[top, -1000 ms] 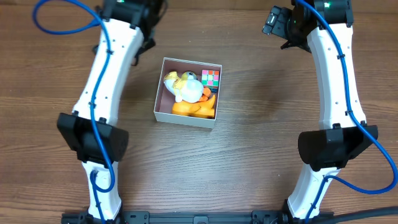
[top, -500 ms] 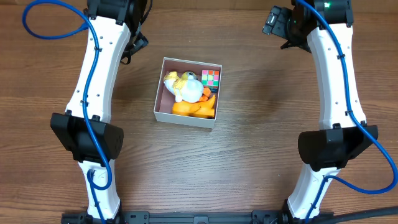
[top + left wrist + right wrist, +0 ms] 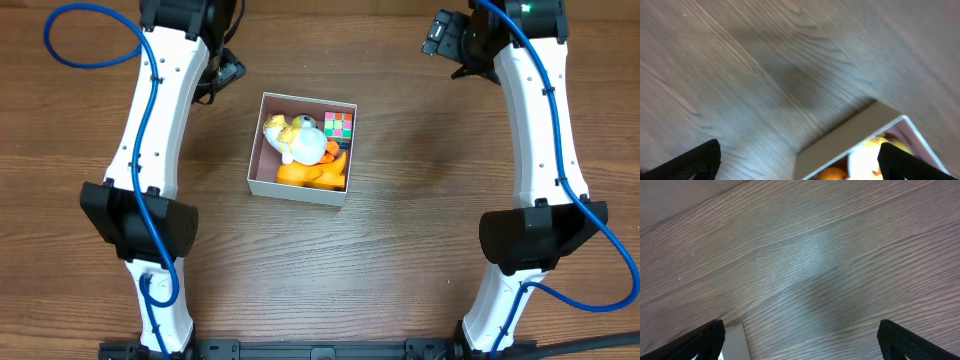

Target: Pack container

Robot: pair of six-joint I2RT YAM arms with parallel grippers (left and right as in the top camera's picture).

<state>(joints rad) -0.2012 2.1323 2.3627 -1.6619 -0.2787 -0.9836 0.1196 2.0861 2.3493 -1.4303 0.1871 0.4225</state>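
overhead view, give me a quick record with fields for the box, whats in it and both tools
box: white box, pink inside, no lid, mid-table
contents: white and yellow soft toy lying partly over an orange toy; multicoloured cube in the far right corner
left tool: left tool open, empty, off the box's far left corner, apart from it
right tool: right tool open, empty, over bare wood, well away from the box
surface: wooden table
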